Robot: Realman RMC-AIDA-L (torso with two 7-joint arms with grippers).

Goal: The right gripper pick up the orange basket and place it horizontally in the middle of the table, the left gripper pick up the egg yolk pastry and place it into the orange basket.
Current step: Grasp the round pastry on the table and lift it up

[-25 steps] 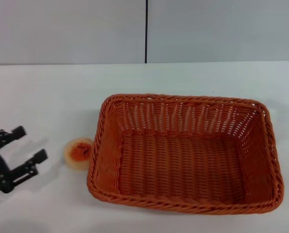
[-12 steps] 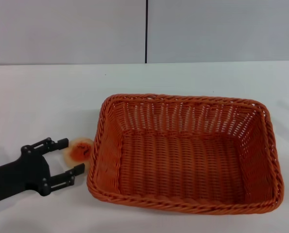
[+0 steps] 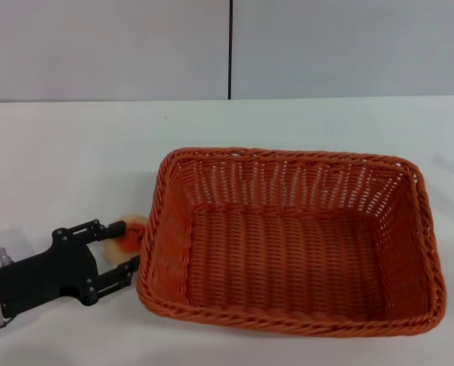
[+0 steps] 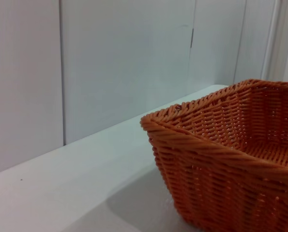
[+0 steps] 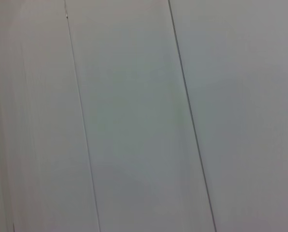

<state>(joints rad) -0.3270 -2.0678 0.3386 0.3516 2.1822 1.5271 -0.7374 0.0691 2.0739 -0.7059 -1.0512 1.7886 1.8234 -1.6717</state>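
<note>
The orange basket [image 3: 295, 240] lies flat and lengthwise across the middle of the white table [image 3: 74, 152]; its back left corner shows at the right of the left wrist view [image 4: 231, 159]. Just left of its rim sits the egg yolk pastry [image 3: 125, 239], partly covered. My left gripper [image 3: 123, 246] is low at the front left, open, with one finger on each side of the pastry. The right gripper is out of view; its wrist camera faces only a grey panelled wall.
A grey panelled wall [image 3: 227, 46] runs along the table's far edge. The basket's left wall stands right against the left fingertips [image 3: 129, 265]. Bare tabletop stretches behind and to the left of the basket.
My left gripper has travelled right from the table's left edge to the pastry, and its open fingers now straddle it. Basket and pastry have stayed put.
</note>
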